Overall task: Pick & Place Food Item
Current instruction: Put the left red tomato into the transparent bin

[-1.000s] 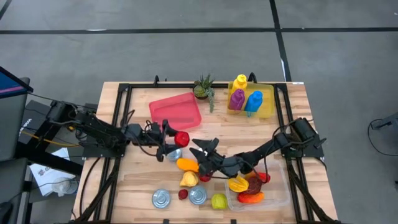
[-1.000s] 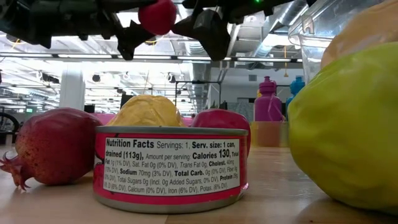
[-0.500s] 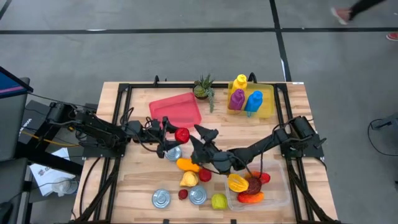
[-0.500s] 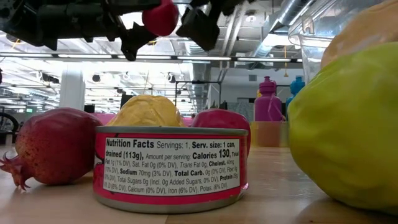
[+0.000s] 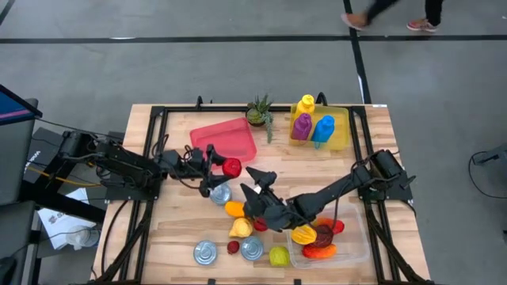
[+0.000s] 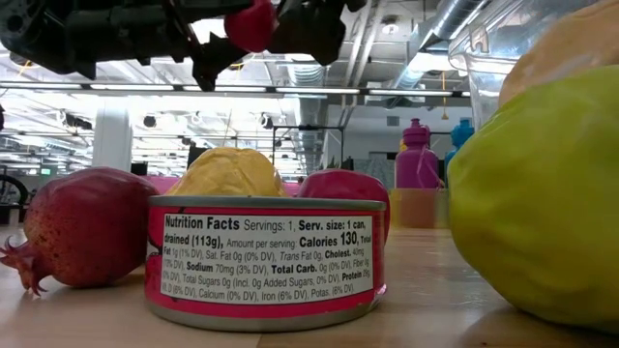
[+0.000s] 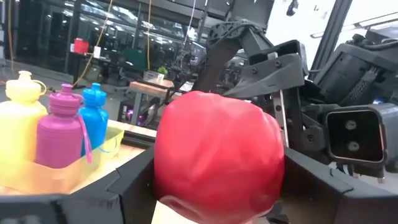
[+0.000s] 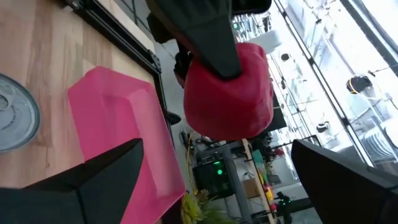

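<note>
- Your left gripper [image 5: 219,169] is clamped on the red fruit [image 5: 231,168], up off the table just beside the pink tray [image 5: 224,140].
- Your right gripper [image 5: 255,184] hangs spread right next to it, crowding the way toward the table's centre.
- Under them you've got a can [image 5: 220,193] and an orange fruit [image 5: 235,209]; that patch is packed.
- The pink tray's floor is bare.
- Beyond the tray, a plant [image 5: 258,112] and the yellow bin [image 5: 339,131] of bottles line the far edge.
</note>
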`<control>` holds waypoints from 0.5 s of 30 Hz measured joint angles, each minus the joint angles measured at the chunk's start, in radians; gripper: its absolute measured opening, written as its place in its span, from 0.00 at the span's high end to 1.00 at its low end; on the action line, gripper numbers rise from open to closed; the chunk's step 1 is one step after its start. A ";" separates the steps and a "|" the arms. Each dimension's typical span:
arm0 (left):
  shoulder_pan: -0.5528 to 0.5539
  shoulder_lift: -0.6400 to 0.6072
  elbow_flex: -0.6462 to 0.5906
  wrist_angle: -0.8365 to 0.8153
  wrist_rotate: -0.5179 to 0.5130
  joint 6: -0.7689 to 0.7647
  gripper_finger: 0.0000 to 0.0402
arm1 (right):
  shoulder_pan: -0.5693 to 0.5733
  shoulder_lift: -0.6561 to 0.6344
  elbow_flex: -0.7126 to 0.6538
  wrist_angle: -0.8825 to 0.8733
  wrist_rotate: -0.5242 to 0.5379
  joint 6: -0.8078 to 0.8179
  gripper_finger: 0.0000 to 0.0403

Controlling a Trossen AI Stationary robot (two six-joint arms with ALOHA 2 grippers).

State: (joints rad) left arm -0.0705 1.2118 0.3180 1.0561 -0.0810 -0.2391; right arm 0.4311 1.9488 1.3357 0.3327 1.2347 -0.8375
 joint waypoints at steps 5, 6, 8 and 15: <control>0.001 0.000 0.000 0.003 0.009 -0.005 0.34 | -0.019 0.000 0.000 0.005 -0.033 -0.008 0.01; 0.001 0.000 0.000 0.003 0.009 -0.005 0.34 | -0.023 0.000 0.000 0.010 -0.045 -0.008 0.01; 0.001 0.000 0.000 0.003 0.009 -0.005 0.34 | -0.032 0.000 0.000 0.025 -0.060 -0.008 0.01; 0.011 0.000 0.000 0.004 0.002 -0.011 0.34 | -0.048 0.000 0.000 0.089 -0.078 -0.060 0.01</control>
State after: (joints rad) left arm -0.0596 1.2118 0.3180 1.0603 -0.0795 -0.2499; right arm 0.3829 1.9488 1.3354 0.4216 1.1565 -0.8980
